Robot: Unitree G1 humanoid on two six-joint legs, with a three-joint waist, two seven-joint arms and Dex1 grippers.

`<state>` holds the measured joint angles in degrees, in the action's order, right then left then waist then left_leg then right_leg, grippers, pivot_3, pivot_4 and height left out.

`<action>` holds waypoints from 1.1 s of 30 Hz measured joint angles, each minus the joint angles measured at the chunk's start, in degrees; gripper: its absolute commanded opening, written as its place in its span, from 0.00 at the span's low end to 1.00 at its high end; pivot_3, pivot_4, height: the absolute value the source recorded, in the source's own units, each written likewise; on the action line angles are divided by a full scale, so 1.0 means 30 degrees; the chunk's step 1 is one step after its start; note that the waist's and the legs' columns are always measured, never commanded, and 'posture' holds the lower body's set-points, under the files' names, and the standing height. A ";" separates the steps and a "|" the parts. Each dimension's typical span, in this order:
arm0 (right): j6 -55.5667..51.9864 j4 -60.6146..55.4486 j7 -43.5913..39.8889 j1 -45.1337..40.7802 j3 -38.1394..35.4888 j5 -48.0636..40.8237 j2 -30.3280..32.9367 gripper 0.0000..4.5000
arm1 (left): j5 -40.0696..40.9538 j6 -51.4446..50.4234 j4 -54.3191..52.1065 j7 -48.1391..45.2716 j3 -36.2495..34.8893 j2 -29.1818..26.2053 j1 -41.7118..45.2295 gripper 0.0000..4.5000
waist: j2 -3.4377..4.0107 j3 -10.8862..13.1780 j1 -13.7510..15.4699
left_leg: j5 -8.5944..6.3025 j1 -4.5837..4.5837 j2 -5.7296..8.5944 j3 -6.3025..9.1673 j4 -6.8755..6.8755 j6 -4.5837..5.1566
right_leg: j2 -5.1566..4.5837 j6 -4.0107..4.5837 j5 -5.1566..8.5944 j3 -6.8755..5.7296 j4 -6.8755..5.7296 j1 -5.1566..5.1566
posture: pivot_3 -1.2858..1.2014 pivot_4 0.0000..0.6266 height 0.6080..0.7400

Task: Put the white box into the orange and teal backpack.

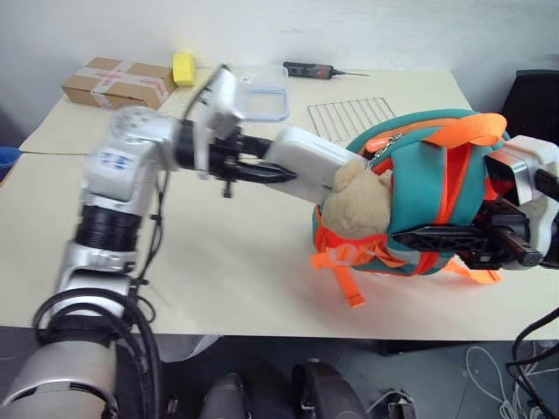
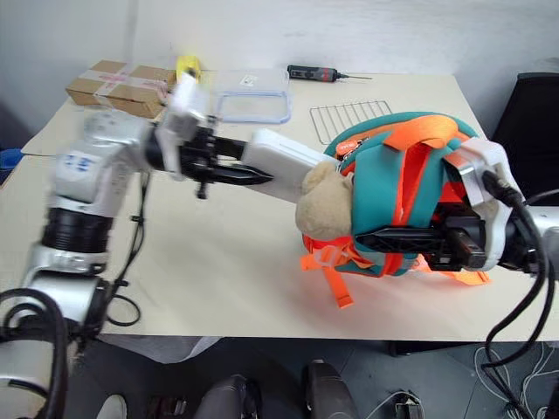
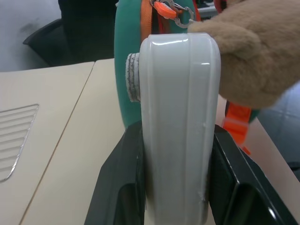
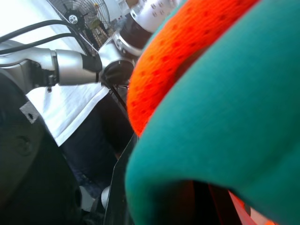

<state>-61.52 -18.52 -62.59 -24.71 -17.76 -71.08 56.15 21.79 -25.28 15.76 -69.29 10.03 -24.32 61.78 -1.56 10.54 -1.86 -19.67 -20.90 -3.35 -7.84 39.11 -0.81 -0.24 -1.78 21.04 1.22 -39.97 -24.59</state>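
Left end effector (image 1: 262, 172) grips the box (image 1: 310, 163), long axis aimed right at the backpack (image 1: 419, 201) mouth; right end effector (image 1: 437, 237) clenches the backpack.

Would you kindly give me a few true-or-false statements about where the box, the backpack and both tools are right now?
1. The left tool grips the white box. True.
2. The white box lies flat on the table. False: it is held in the air, its far end at the orange and teal backpack.
3. The right tool is on the backpack. True.
4. The plush toy hangs on the backpack's far side, away from the box. False: it sits right beside the box's end.
5. The cardboard box sits inside the backpack. False: it rests at the table's far corner.
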 measured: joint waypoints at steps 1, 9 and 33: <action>0.0209 -0.0125 0.0294 -0.0105 0.0191 0.0182 -0.0368 0.00 | -0.0527 0.0361 0.0493 0.0651 0.0399 0.1039 0.0115 0.28 | -0.0001 0.0000 0.0011 | 0.0000 -0.0028 0.0000 0.0003 0.0007 0.0001 | 0.0002 -0.0002 -0.0002 -0.0004 -0.0001 -0.0028 | 0.52 0.24 1.00; 0.0944 -0.0625 0.1835 0.0042 0.0525 0.0675 -0.1544 0.00 | -0.2448 0.0995 0.1723 0.3741 0.1142 0.4484 0.0065 0.49 | 0.0000 0.0000 0.0046 | 0.0003 -0.0046 0.0003 0.0059 0.0007 -0.0001 | 0.0018 0.0000 -0.0004 -0.0014 -0.0014 -0.0041 | 0.52 0.24 1.00; 0.0976 -0.1177 0.3899 0.0983 0.0480 0.0011 -0.2129 0.00 | 0.3455 -0.6684 -0.7254 0.3239 -0.0460 -0.1139 -0.3159 0.93 | 0.0017 -0.0012 0.0052 | 0.0046 -0.0071 0.0091 0.0408 0.0032 -0.0033 | -0.0014 0.0023 -0.0016 -0.0149 -0.0008 0.0043 | 0.52 0.24 1.00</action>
<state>-58.59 -22.05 -50.89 -21.77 -16.32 -71.05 49.76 32.15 -45.33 -6.00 -59.57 8.65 -27.74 52.31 -1.51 10.51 -1.71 -19.53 -21.11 -3.08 -6.62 39.20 -0.91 -0.28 -1.72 20.99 0.77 -40.00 -24.46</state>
